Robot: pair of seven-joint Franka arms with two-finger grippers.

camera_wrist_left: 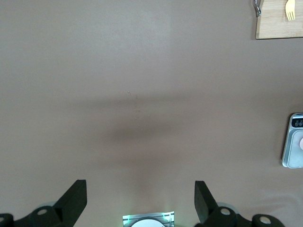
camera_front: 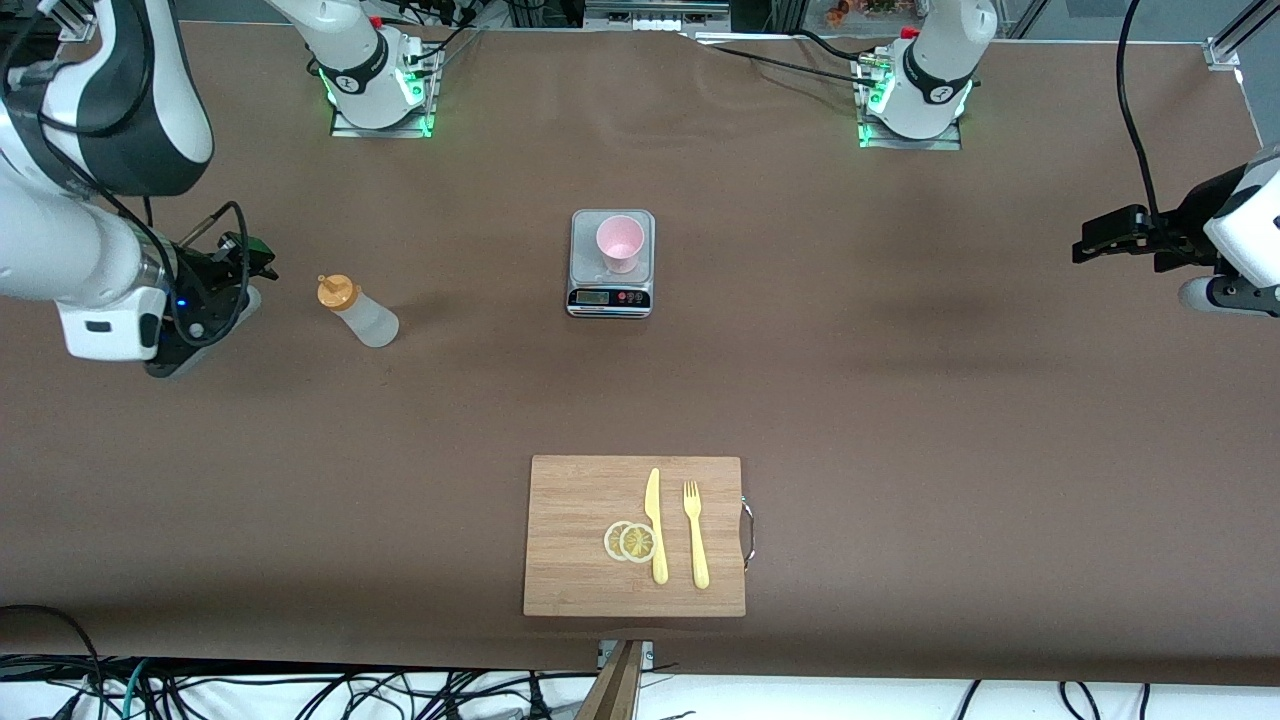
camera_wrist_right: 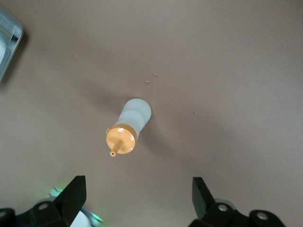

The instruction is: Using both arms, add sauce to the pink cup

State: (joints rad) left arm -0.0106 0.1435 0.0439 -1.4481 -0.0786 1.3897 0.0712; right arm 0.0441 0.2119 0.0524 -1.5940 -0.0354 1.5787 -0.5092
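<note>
Surface [camera_front: 900, 400]: a brown cloth-covered top that carries everything; the scale sits near its middle, about 12 o'clock from the cutting board.
Cutting board [camera_front: 580, 500]: lies at the edge nearest the front camera, bearing two lemon slices [camera_front: 630, 541], a knife [camera_front: 655, 525] and a fork [camera_front: 695, 535]; none of these belongs to the sauce job.
Right pincer [camera_front: 262, 258]: hangs over the right arm's end of the surface, at roughly 9 o'clock from the bottle, fingers spread wide and holding nothing, as its wrist view shows.
Left pincer [camera_front: 1085, 245]: hangs over the left arm's end, at about 3 o'clock from the scale and well apart from it, fingers also wide and holding nothing.
Scale [camera_front: 611, 263]: carries the cup on its plate; the display is too small to read.
Bottle [camera_front: 360, 312]: stands upright with its orange cap on, at about 9 o'clock from the scale, apart from it and free of both pincers.
Cup [camera_front: 620, 243]: pink, upright on the scale; no sauce can be made out inside.
Progress: bottle standing capped and both pincers clear fits either sauce yet to be poured or the bottle set back after pouring; the cup's contents do not settle which.
</note>
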